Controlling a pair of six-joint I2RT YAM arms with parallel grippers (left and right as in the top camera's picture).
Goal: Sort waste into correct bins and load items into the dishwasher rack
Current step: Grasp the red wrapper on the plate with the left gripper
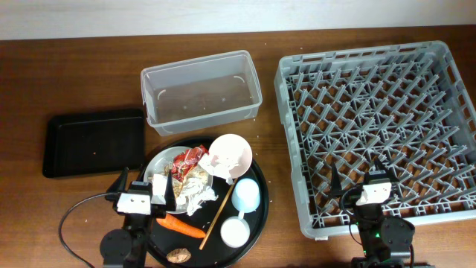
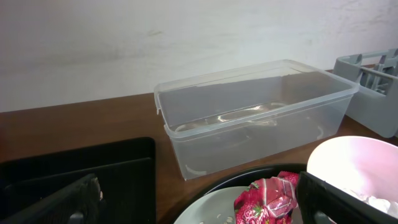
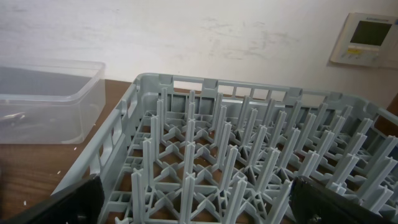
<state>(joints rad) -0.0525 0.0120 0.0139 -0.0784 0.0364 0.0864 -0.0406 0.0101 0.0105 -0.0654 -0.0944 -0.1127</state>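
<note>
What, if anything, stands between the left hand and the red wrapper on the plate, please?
Nothing visible does. The left hand is open at the near edge of the plate, and the wrapper lies ahead to the right on it. The pink bowl sits close on the wrapper's right, beside the path rather than in it.

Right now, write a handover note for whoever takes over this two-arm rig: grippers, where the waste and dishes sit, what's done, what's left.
Left gripper open, empty, above the round black tray's near-left edge. Right gripper open, empty, above the large grey plastic dishwasher rack's near edge.
Clear plastic tub, shallow black rectangular tray and rack: nothing loaded.
On the round tray: pale grey-white plate carrying red wrapper, crumpled white napkins, beige scraps; pink bowl, light blue cup, white cup, thin wooden stick, orange carrot, small brown lump.
Done: nothing. Left: all sorting and loading.
</note>
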